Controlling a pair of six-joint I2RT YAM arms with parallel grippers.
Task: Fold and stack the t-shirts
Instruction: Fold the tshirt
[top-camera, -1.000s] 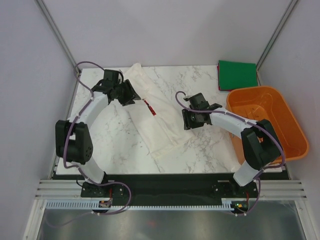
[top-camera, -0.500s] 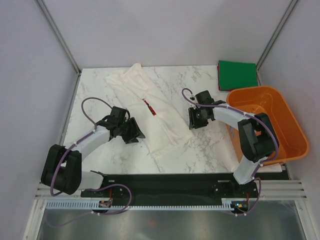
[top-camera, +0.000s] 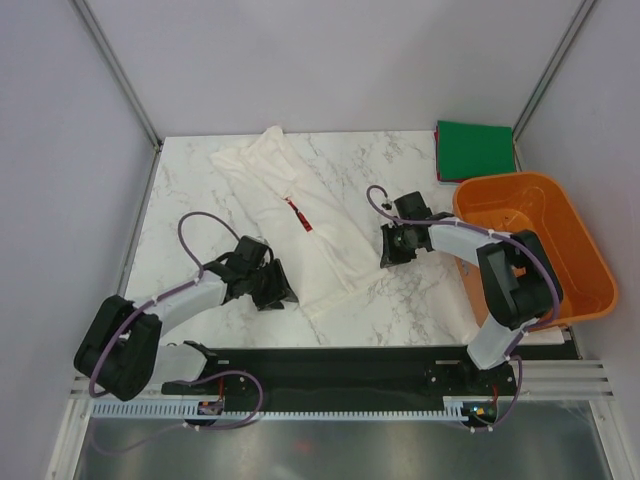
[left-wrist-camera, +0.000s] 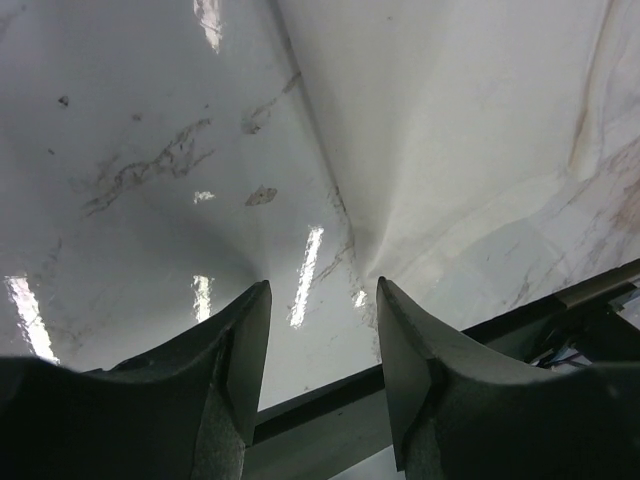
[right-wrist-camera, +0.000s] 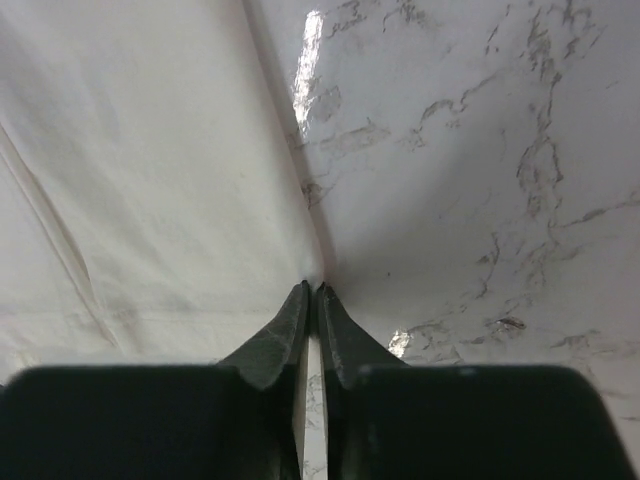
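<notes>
Right pincer has its fingers pressed together at the 4 o'clock edge of the white t-shirt; whether cloth is caught, I cannot tell. Left pincer stands spread over that shirt's 7 o'clock edge. The shirt lies slantwise across the table, from 11 to 6 o'clock. The green t-shirt sits folded at 1 o'clock.

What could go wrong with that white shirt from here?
The right gripper is shut right at the edge of the white t-shirt; it may hold only a sliver, or nothing, and slip off. The left gripper is open at the opposite edge; if only one side lifts, the shirt could bunch up.
</notes>
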